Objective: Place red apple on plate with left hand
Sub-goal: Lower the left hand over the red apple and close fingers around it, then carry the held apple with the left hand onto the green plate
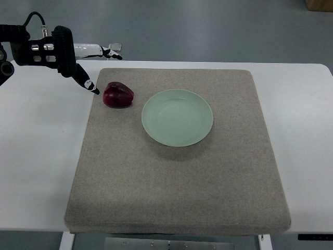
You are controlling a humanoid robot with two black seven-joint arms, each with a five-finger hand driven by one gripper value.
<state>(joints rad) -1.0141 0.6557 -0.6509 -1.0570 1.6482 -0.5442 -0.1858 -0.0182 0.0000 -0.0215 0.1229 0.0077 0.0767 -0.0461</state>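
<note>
Your left hand (pixel 86 62) is reaching in from the upper left, its arm crossing the white table (pixel 36 156) at the picture's left edge. The fingers are spread apart and holding nothing: one dark finger (pixel 89 85) is pointing down and to the right, its tip sitting just beside the apple, while another white and black finger (pixel 104 51) is stretching out to the right, farther back, away from the apple. The lower fingertip is not touching the fruit.

The red apple (pixel 118 95) is lying just to the right of that lower fingertip, resting on the grey mat (pixel 177 182). The pale green plate (pixel 177 117) is sitting on the same mat, on the far side of the apple from your hand, close to the apple but not touching it, and carrying nothing.
</note>
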